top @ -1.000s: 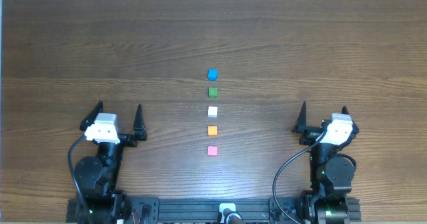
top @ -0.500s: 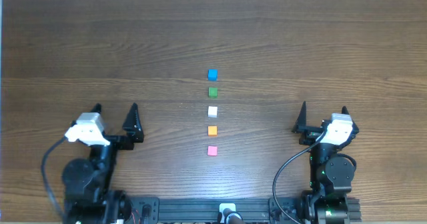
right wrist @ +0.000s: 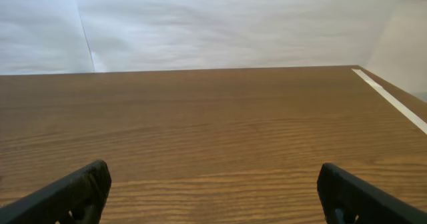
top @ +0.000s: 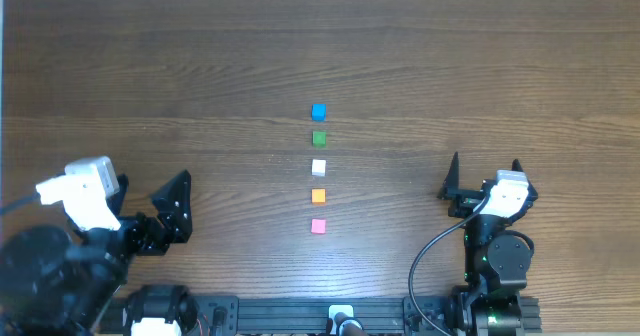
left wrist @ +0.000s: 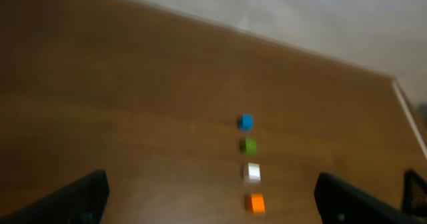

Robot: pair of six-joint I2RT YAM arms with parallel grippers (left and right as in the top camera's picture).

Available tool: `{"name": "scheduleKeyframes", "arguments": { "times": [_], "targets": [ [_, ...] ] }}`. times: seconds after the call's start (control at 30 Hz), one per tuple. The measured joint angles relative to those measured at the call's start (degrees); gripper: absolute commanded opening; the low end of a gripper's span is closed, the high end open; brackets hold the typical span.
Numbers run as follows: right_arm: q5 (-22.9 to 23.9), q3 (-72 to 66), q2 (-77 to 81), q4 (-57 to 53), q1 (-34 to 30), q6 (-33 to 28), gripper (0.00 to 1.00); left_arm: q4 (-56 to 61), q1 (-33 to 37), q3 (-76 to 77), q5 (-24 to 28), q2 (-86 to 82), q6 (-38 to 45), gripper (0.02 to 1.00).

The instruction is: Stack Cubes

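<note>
Five small cubes lie in a column at the table's middle: blue (top: 318,111) farthest, then green (top: 319,138), white (top: 319,167), orange (top: 319,195) and pink (top: 318,226) nearest. My left gripper (top: 148,214) is raised at the near left, open and holding nothing, well apart from the cubes. Its wrist view looks across at the blue cube (left wrist: 245,122), green cube (left wrist: 248,145), white cube (left wrist: 251,173) and orange cube (left wrist: 254,203), between its spread fingers (left wrist: 80,197). My right gripper (top: 484,173) stands open and holds nothing at the near right, its fingers (right wrist: 73,192) wide over bare wood.
The wooden table (top: 320,46) stretches wide on all sides of the cube column. Its far edge and a pale wall (right wrist: 213,24) show in the right wrist view. A light strip (right wrist: 393,101) runs along the table's right side.
My left arm has risen and swung outward to the left, its gripper now angled toward the cube column. The right arm and the cubes have not moved.
</note>
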Motion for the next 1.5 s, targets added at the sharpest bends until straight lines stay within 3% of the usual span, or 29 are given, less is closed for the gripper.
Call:
{"name": "scheduleKeyframes", "arguments": {
  "times": [0.17, 0.33, 0.6, 1.03, 1.5],
  "targets": [
    [0.0, 0.0, 0.0, 0.0, 0.0, 0.0, 0.991, -15.2, -0.3, 9.8, 1.2, 12.0, 1.4, 0.998],
    [0.0, 0.0, 0.0, 0.0, 0.0, 0.0, 0.991, -21.0, -5.2, 11.5, 3.1, 22.1, 3.8, 0.998],
    [0.0, 0.0, 0.0, 0.0, 0.0, 0.0, 0.993, -13.6, -20.6, 11.5, 5.1, 34.6, 2.1, 0.998],
    [0.0, 0.0, 0.0, 0.0, 0.0, 0.0, 0.993, -11.6, -30.6, 11.5, 6.0, 54.7, -2.5, 0.998],
    [0.0, 0.0, 0.0, 0.0, 0.0, 0.0, 0.991, -5.8, -45.8, 11.5, -0.1, 65.4, -22.0, 0.998]
  ]
}}
